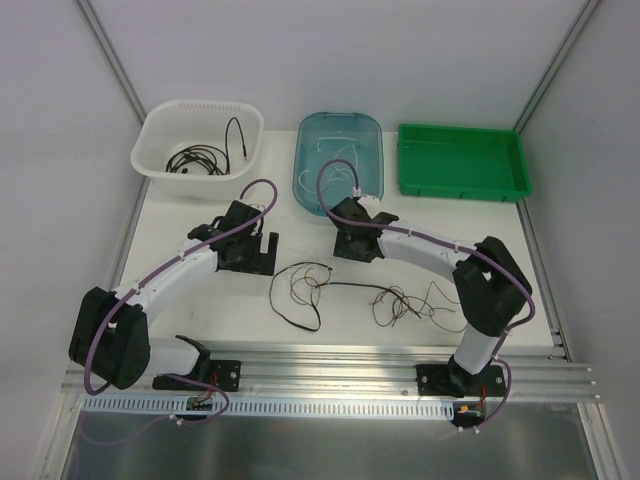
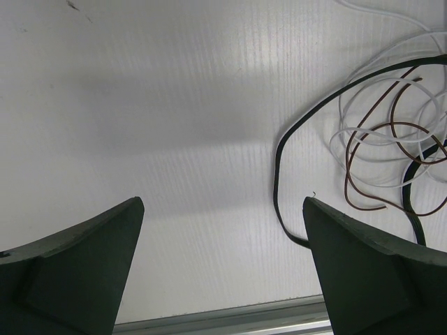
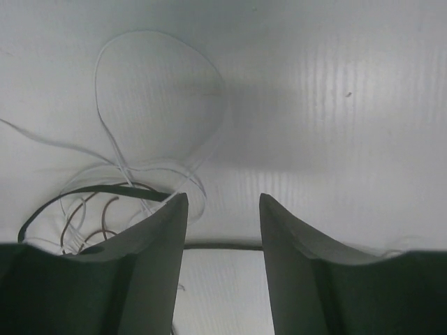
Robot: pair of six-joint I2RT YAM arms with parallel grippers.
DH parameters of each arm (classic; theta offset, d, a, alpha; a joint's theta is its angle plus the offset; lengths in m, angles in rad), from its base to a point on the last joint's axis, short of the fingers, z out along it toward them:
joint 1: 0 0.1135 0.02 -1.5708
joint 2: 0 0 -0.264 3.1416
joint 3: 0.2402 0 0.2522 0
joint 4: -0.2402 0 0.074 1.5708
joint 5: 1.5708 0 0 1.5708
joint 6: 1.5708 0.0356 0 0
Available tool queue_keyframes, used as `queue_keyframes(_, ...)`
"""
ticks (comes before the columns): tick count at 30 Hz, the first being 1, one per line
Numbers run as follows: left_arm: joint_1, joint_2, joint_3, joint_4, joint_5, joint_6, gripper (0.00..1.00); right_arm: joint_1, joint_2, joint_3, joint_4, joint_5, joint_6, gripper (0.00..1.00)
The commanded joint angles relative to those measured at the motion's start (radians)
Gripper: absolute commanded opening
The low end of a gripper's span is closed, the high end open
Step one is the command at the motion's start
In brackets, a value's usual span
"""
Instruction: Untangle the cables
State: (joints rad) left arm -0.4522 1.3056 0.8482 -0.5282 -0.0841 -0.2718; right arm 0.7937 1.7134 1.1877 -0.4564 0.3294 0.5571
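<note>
The cables [image 1: 345, 286] that need sorting lie in a loose tangle on the table, on the near side of the blue bin [image 1: 372, 125], between it and the arm bases. Black, white and very thin brown strands are looped through one another.

The left gripper [image 2: 222, 202] hovers to the near left of the bin with its jaws spread wide and nothing between them. The tangle's edge is off to one side of its view. The right gripper [image 3: 223, 197] sits just at the bin's near edge, parted more narrowly and also holding nothing. A dark line crosses low between its fingers, possibly a strand on the table below, but the view is too dim to be sure.

The step in hand looks like choosing one strand and getting it clear. The black cable [image 2: 277, 157] is the thickest and easiest to pinch, and its outer bend lies apart from the brown wire [image 2: 346, 178], which makes it the better first target. The jaws should come down on that bare bend so they close on one strand only. Then lift before pulling, slowly, so the loops can slide off rather than tighten.

The other arm would do well to pin the remainder, since the white loop [image 3: 97, 84] is light and would probably drag along. Sorted strands seem to belong in the containers (black ones lie in the white basket [image 1: 160, 125] left of the bin, white ones in the bin itself).
</note>
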Motion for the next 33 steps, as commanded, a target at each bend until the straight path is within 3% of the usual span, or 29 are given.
queue_keyframes(1, -0.005, -0.032, -0.001, 0.007, -0.017, 0.022, 0.99, 0.015, 0.055, 0.078, 0.062, 0.046, 0.086, 0.49)
queue_keyframes(7, -0.005, -0.035, 0.003, 0.007, -0.006, 0.023, 0.99, 0.032, 0.182, 0.147, 0.033, 0.065, 0.136, 0.45)
queue_keyframes(16, -0.005, -0.040, 0.003, 0.007, -0.006, 0.025, 0.99, 0.058, 0.232, 0.139, -0.002, 0.086, 0.176, 0.40)
queue_keyframes(21, -0.005, -0.039, 0.002, 0.008, -0.009, 0.026, 0.99, 0.059, 0.236, 0.122, -0.002, 0.097, 0.170, 0.25)
queue_keyframes(25, -0.005, -0.034, 0.000, 0.007, -0.014, 0.026, 0.99, 0.061, 0.183, 0.090, -0.044, 0.132, 0.149, 0.07)
queue_keyframes(27, -0.003, -0.037, 0.002, 0.008, -0.016, 0.025, 0.99, 0.065, 0.111, 0.087, -0.062, 0.157, 0.126, 0.02)
queue_keyframes(33, -0.003, -0.034, 0.003, 0.007, -0.017, 0.026, 0.99, 0.079, -0.141, 0.182, -0.203, 0.250, -0.051, 0.01)
